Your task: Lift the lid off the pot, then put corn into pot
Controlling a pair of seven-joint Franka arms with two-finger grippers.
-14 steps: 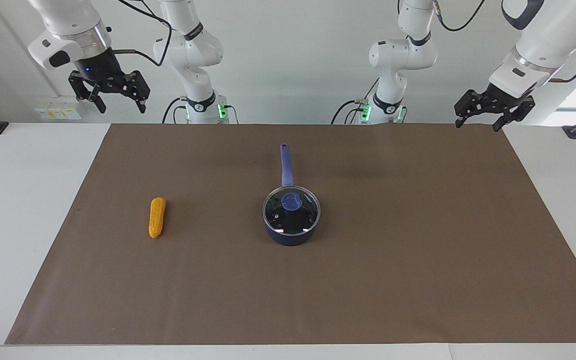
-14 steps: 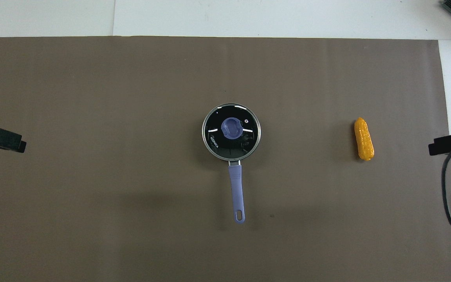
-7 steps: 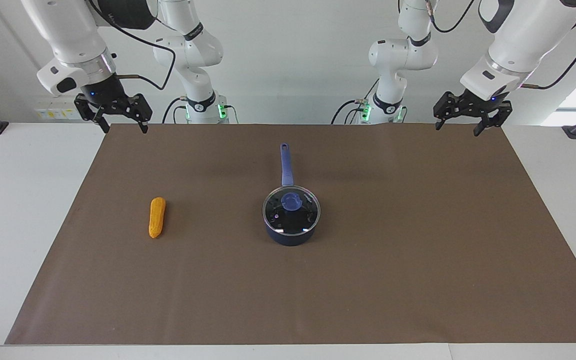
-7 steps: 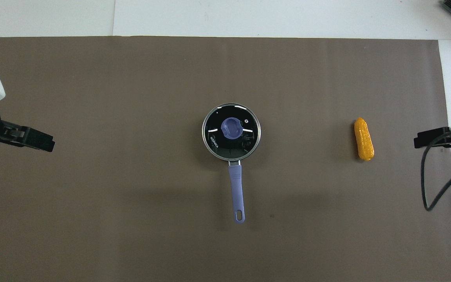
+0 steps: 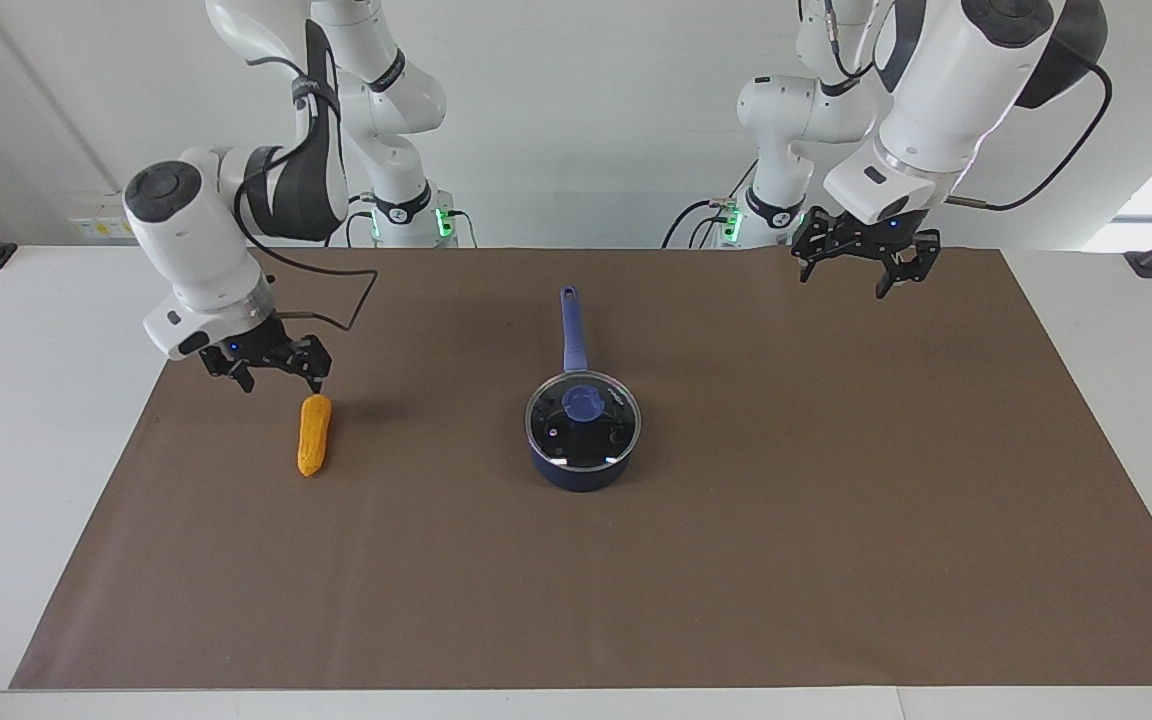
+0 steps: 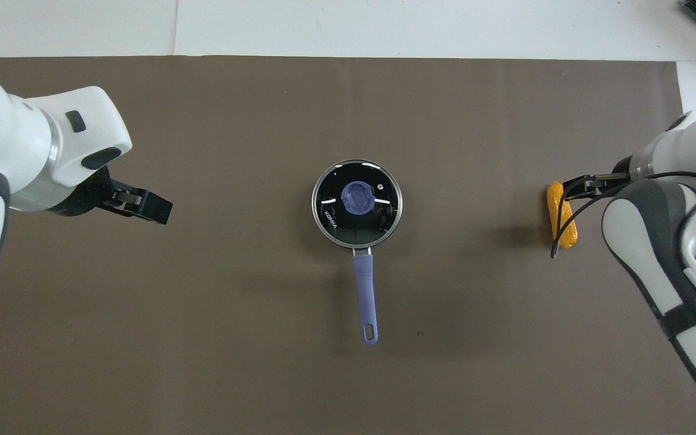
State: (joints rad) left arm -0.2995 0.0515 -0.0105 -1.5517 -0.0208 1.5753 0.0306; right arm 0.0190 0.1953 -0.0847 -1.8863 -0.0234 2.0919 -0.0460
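Facing view, notes for you. Pot (image 5: 582,450) sits mid-mat, about central between the mat's long edges, handle (image 5: 572,330) pointing straight at the robots. Lid (image 5: 583,420) is seated flat on the rim, blue knob (image 5: 583,404) up and centred; not yet lifted. That knob is the only real grip point on a glass disc, so expect a top-down pinch there.

Corn (image 5: 314,434) lies flat on the brown mat (image 5: 836,560) toward the right arm's end, well apart from the pot, long axis running roughly toward the robots. You'd do best pinching it across its narrow width.

Right gripper (image 5: 274,378) is still well above the mat, coming down toward the corn, jaws spread wide, empty. It looks staged for the pick, though the lid must come off first.

Left gripper (image 5: 856,272) is high over the mat, about midway between its long edges, toward the left arm's end, jaws wide apart, nothing held. Probably it is the one meant for the knob; it is well apart from the pot.

Watch for the lid tilting if the knob is caught off-centre.
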